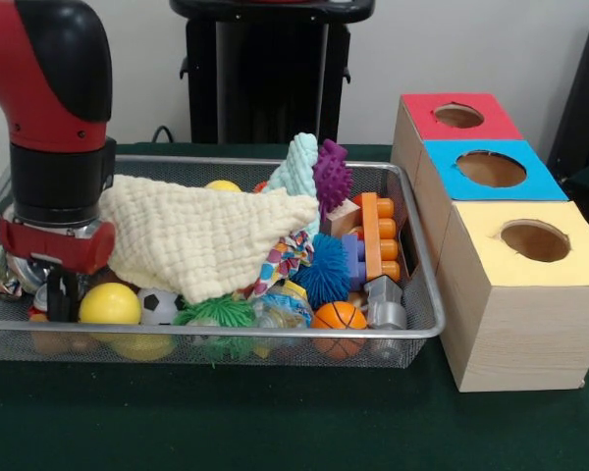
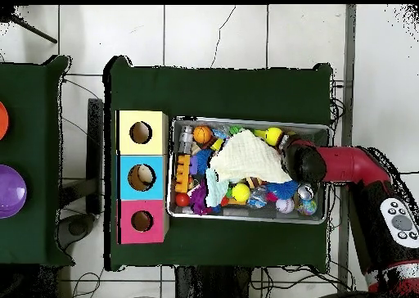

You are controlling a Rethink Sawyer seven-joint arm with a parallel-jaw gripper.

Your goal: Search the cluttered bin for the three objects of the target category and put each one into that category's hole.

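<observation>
Bin (image 1: 412, 329): wire mesh tray on the green desk (image 1: 275, 422), packed with toys, most of its middle hidden under a cream waffle cloth (image 1: 201, 235). Front view: judging by the layout, this is the search step, nothing visibly lifted out yet. Arm (image 1: 54, 108) drops into the bin's 9 o'clock end, wrist pointing a little off straight down, tool (image 1: 61, 292) buried among the clutter just beside the yellow ball (image 1: 110, 304) and against the cloth's edge. The tool is set to clench; can't tell whether it has anything. Three boxes stand at 3 o'clock of the bin, touching in a row: red-topped box (image 1: 452, 118) farthest, blue-topped box (image 1: 486, 169) in the middle, yellow-topped box (image 1: 525, 245) nearest, each with one round hole. Target category isn't evident from the pictures. Next move probably calls for a clean pick of a single item without snagging fabric. Overhead view: arm (image 2: 352, 165) enters from 3 o'clock, wrist over the bin's 3 o'clock end; cloth (image 2: 245, 160) covers the centre; boxes (image 2: 141, 176) line up at 9 o'clock of the bin, well apart from the tool.
</observation>
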